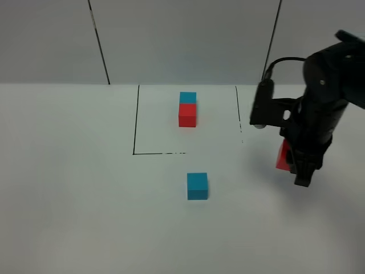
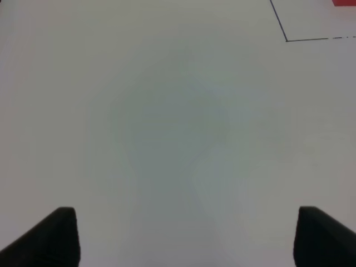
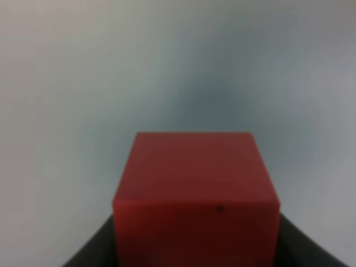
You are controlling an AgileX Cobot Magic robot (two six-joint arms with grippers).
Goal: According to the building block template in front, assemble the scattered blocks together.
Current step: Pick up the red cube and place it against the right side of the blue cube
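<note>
The template, a cyan cube [image 1: 187, 97] joined to a red cube [image 1: 187, 115], sits inside a thin black-line rectangle [image 1: 135, 120] at the back middle. The loose cyan cube [image 1: 197, 186] lies on the table in front of the rectangle. My right gripper [image 1: 297, 165] is at the right, shut on the loose red cube [image 1: 283, 155], which fills the right wrist view [image 3: 196, 194] between the fingers, held above the table. My left gripper [image 2: 183, 239] is open and empty over bare table; its arm is out of the high view.
The white table [image 1: 68, 188] stretches left and front. A corner of the black rectangle [image 2: 286, 40] and a sliver of the template's red cube [image 2: 345, 2] show in the left wrist view. A grey panelled wall stands behind.
</note>
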